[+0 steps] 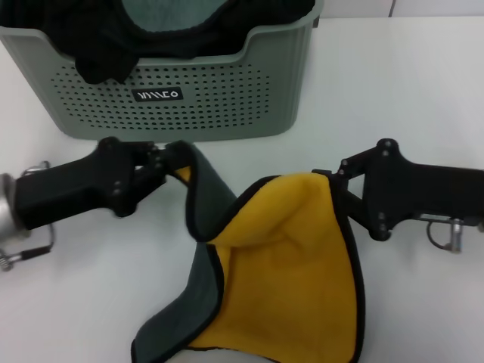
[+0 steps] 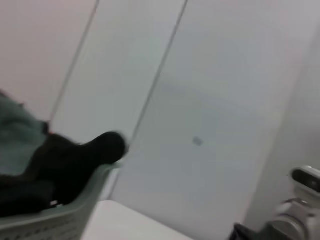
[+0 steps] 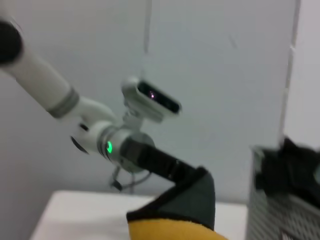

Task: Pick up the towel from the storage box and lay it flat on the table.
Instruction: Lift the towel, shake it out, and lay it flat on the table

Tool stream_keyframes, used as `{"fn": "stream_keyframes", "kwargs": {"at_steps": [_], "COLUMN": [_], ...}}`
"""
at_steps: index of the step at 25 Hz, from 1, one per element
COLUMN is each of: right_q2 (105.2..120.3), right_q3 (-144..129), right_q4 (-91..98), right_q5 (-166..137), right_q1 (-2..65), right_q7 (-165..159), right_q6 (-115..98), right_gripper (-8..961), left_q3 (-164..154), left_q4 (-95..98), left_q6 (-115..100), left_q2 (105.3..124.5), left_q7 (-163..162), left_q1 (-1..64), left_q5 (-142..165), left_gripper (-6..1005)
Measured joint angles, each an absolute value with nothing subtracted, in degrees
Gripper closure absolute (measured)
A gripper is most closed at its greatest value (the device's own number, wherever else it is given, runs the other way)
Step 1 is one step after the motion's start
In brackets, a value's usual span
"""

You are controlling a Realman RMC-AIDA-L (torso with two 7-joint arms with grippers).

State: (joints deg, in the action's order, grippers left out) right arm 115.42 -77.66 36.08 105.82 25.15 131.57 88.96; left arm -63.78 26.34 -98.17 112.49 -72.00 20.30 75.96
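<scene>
The yellow towel (image 1: 291, 280) hangs in the lower middle of the head view, above the white table (image 1: 423, 83), stretched between two corners. The left pincer (image 1: 172, 159) is clamped on one corner and the right pincer (image 1: 333, 181) on the other. The green storage box (image 1: 227, 98) stands at upper left, holding a black cloth (image 1: 98, 45) and a teal-grey cloth (image 1: 170, 15).

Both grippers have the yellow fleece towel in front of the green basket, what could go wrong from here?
The yellow fleece towel sags between the left gripper and right gripper, grey reverse folded over on the left; it may land creased on the white table. Each gripper holds only an edge, so one might slip. The sage-green perforated basket is close behind.
</scene>
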Motion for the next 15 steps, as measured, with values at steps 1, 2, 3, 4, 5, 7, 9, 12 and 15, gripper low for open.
{"fn": "stream_keyframes", "kwargs": {"at_steps": [1,2,3,4,5,7,9,12,15], "right_q2": [115.34,115.31,115.29,115.28,115.34,115.48,115.54,115.52,115.26], "right_q3": [-77.6,-77.5,-77.5,-77.5,-77.5,-77.5,-77.6,-78.0,-80.1], "right_q4": [37.9,40.7,43.9,45.9,49.8,55.0,60.7,65.6,68.1], "right_q5": [105.8,105.8,105.8,105.8,105.8,105.9,106.1,107.0,108.8], "right_q1": [24.4,23.2,21.6,20.6,18.6,15.9,13.2,11.2,9.9], "right_q7": [130.8,129.7,128.6,127.9,126.6,124.7,122.2,119.4,117.9], "right_q6": [90.3,91.7,93.0,93.6,94.8,96.4,98.1,101.0,103.5], "right_gripper": [921,921,920,920,920,920,920,919,919], "left_q3": [-63.8,-63.8,-63.7,-63.7,-63.7,-63.5,-62.2,-60.5,-61.3], "left_q4": [27.7,30.6,31.7,31.7,33.7,36.7,41.0,46.8,54.8], "left_q6": [-99.4,-103.4,-105.3,-105.3,-107.8,-110.7,-112.8,-115.8,-116.6], "left_q2": [112.28,111.74,111.47,111.47,111.16,110.85,110.88,111.3,111.91], "left_q7": [-72.9,-73.5,-73.7,-73.7,-74.0,-75.0,-76.7,-78.6,-80.6], "left_q1": [19.3,17.1,16.1,16.1,14.5,12.1,8.8,4.4,-1.9], "left_q5": [76.1,76.1,76.1,76.1,76.0,75.8,75.8,75.1,72.1], "left_gripper": [988,988,988,988,988,988,989,989,989]}}
